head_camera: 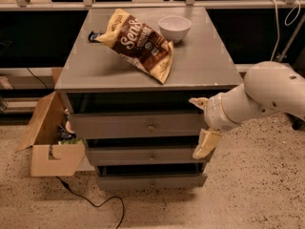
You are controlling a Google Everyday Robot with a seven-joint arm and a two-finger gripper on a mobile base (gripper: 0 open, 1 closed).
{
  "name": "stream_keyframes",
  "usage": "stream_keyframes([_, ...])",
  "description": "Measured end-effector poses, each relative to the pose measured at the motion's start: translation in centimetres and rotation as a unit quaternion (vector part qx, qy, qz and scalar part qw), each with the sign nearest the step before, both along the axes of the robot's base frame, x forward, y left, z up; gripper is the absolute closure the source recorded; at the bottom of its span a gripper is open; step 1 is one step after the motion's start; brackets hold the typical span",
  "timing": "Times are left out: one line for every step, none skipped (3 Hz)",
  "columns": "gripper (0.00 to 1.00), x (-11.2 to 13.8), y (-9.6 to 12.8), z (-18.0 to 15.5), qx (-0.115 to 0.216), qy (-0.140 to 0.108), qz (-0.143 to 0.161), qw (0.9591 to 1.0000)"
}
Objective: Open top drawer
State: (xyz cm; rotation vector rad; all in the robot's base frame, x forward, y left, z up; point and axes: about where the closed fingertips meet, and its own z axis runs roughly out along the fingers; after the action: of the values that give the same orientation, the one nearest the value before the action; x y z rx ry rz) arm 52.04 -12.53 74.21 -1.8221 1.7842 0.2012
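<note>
The top drawer (119,126) is the widest of three grey drawers under the grey cabinet top, with a small brass knob (151,127) at its centre. My gripper (200,123) is at the drawer's right end, to the right of the knob and apart from it. It is open, with one cream finger (197,101) up by the drawer's top edge and the other finger (205,144) down by the second drawer. It holds nothing.
Two narrower grey drawers (143,155) sit below. On the cabinet top (95,66) lie a chip bag (138,44) and a white bowl (174,28). An open cardboard box (50,142) and a black cable (90,202) are on the floor at left.
</note>
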Motion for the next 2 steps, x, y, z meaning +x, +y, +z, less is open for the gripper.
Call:
stream_keyframes([0.0, 0.01, 0.01, -0.02, 0.0, 0.0, 0.0, 1.0])
stream_keyframes([0.0, 0.36, 0.4, -0.77, -0.011, 0.001, 0.01, 0.9999])
